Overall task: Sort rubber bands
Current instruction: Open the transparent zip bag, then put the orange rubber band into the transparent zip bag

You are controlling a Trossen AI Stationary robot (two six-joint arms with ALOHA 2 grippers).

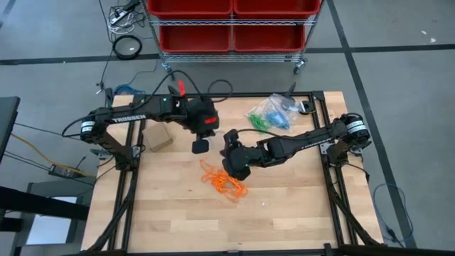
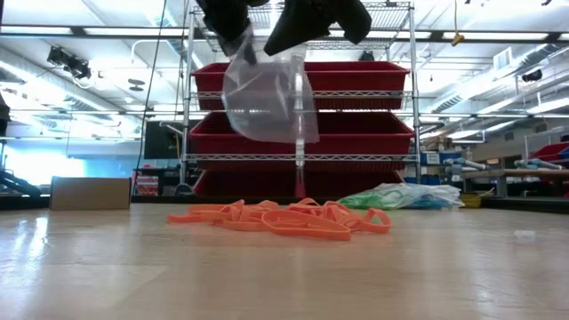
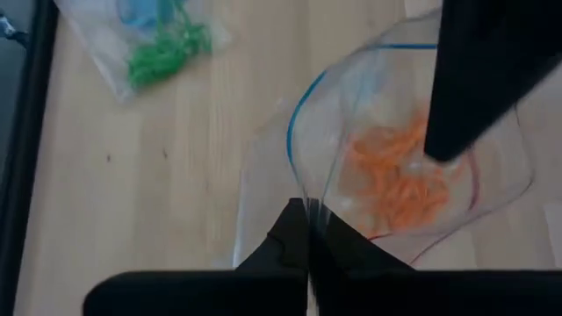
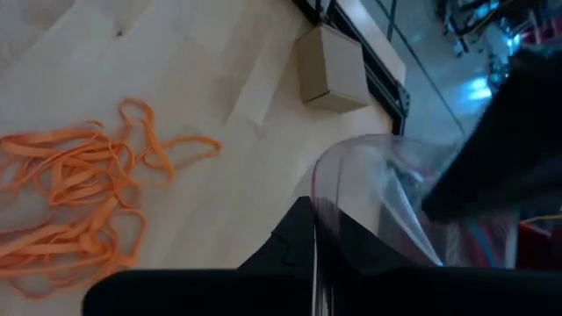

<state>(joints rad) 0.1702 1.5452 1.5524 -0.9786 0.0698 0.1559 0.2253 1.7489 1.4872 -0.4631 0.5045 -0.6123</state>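
Clear bag above orange rubber bands

Our two arms are dark, jointed and slim; the left arm carries white TROSSEN lettering along its link, a red tab near its wrist and looping black cables, while our right arm ends in a round silver-capped joint

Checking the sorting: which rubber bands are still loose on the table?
The orange rubber bands, piled bare on the wood; the green and blue ones are in a clear bag.
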